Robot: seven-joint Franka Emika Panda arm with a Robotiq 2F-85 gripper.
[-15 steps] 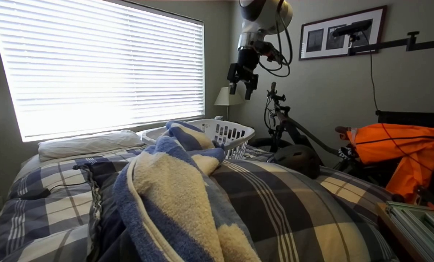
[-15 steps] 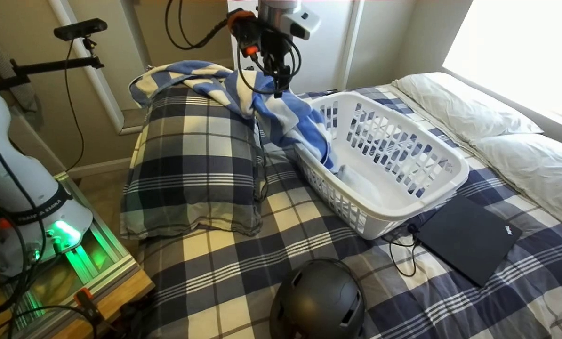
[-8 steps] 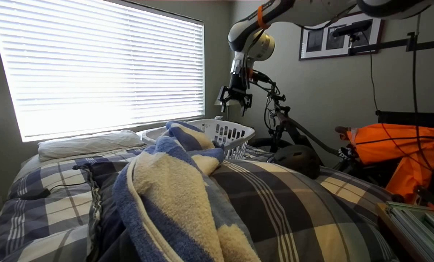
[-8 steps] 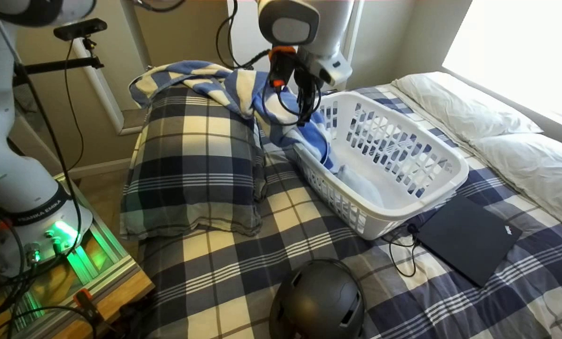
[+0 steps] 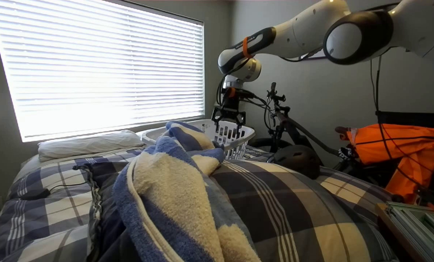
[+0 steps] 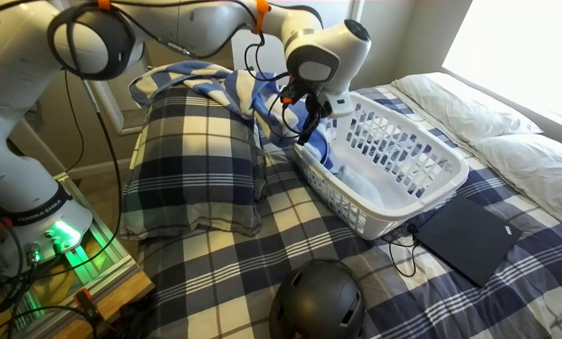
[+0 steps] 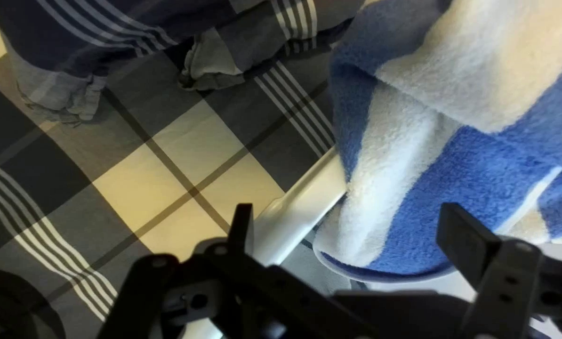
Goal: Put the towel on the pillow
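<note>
1. Hovering over the rim of the basket [image 6: 389, 214], the fingers [image 7: 467, 245] point down and stand spread wide, with nothing gripped between them
2. Both the basket's rim and an edge of the towel [image 7: 403, 207] show in the gap between the fingers; whether a fingertip touches the cloth, I cannot tell
3. The towel, rumpled and striped in blue and cream, droops with one end over the basket's rim and down inside it
4. From the basket the towel runs up onto the plaid pillow [image 6: 205, 165], lying across one end of it
5. The plaid pillow rests on the bed [image 6: 234, 282] just beside the basket, while the white pillows [image 6: 464, 103] lie on the basket's opposite side
6. Inside the basket sits a pale item [image 6: 358, 183], too unclear to name
7. Just beside the basket lies a closed black laptop [image 6: 467, 240]
8. Near the basket, with a stretch of bed between, sits a dark helmet [image 6: 318, 301]
9. The arm [image 6: 205, 23] spans from the table [image 6: 121, 294], well apart from the basket, to above the basket's rim
</note>
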